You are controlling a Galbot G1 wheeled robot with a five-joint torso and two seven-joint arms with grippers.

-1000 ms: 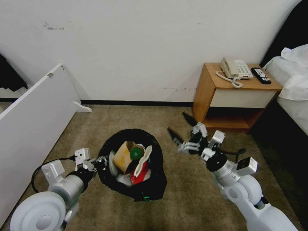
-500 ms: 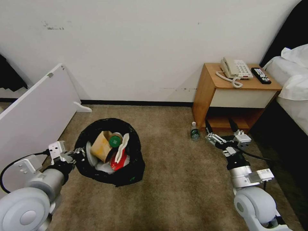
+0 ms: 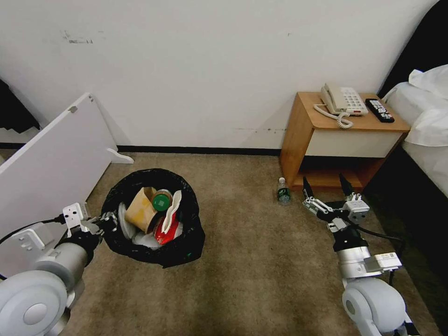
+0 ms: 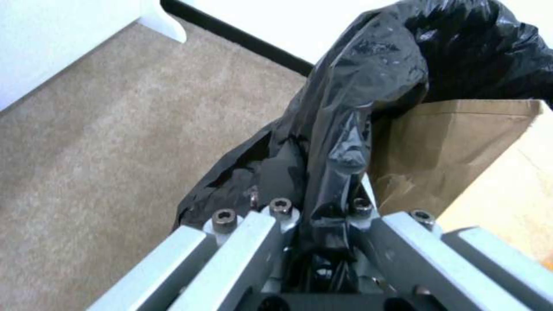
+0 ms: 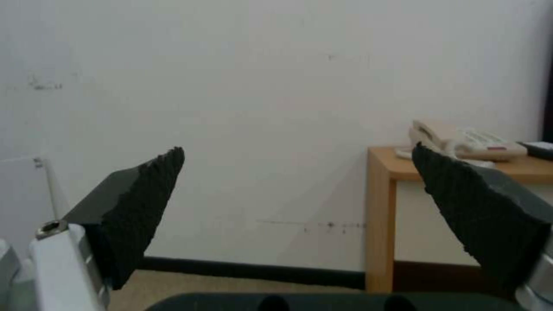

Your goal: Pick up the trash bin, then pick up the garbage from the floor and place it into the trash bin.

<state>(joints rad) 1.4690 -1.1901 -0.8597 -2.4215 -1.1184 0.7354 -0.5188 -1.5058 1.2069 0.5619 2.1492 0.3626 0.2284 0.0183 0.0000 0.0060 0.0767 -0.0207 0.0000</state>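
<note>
Your left claw (image 3: 106, 220) clamped on the trash bin (image 3: 186, 242) liner rim, bin mouth upward, bottle (image 3: 283, 191) lying on floor (image 3: 261, 280), right claw (image 3: 327, 187) spread wide, empty

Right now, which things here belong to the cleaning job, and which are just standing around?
For the job:
- trash bin, gripped at its rim by the left gripper
- bottle on the floor
- right gripper, fingers open

Not for the job:
- nightstand
- telephone
- remote
- bed
</note>
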